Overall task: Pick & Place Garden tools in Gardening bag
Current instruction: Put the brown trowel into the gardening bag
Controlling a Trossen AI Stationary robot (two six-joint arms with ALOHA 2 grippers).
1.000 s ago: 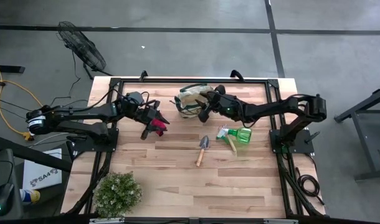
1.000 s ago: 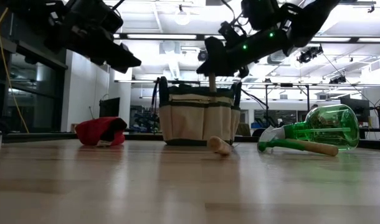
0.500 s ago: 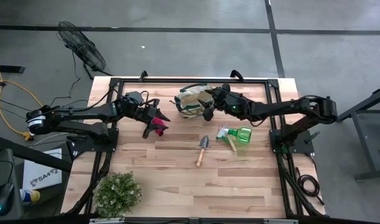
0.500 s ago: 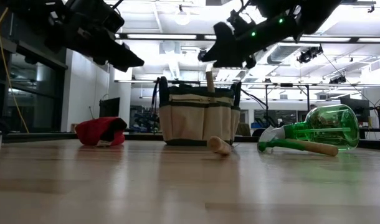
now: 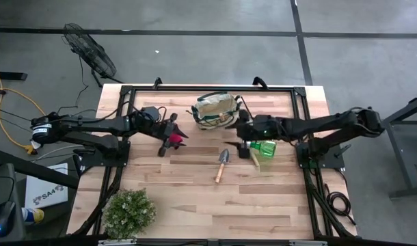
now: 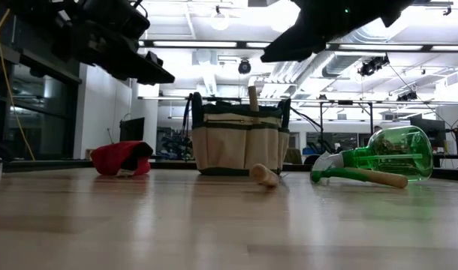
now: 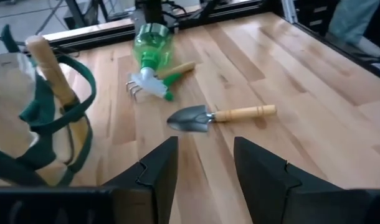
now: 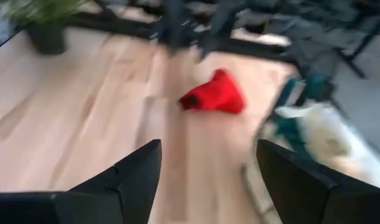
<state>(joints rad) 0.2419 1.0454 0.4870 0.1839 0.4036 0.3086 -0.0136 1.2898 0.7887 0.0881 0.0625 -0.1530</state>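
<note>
The beige gardening bag (image 5: 214,111) stands at the far middle of the table, with a trowel's wooden handle (image 6: 253,97) sticking up out of it. A red cloth item lies left of the bag. A second trowel (image 5: 223,164) lies flat on the table near the middle. The green sprayer (image 5: 264,147) lies on its side across the wooden-handled rake (image 5: 253,157). My left gripper (image 5: 173,131) hovers open and empty well above the red cloth item. My right gripper (image 5: 240,130) is open and empty, raised between the bag and the sprayer.
A bushy potted plant (image 5: 128,212) stands at the near left corner. Black frame rails run along the table's left, right and far edges. Bare wood lies across the near half of the table, between the plant and the right rail.
My right gripper has let go of the trowel handle at the bag. It has drawn back toward the table's near right, over the sprayer. The trowel stays in the bag with its handle sticking up.
</note>
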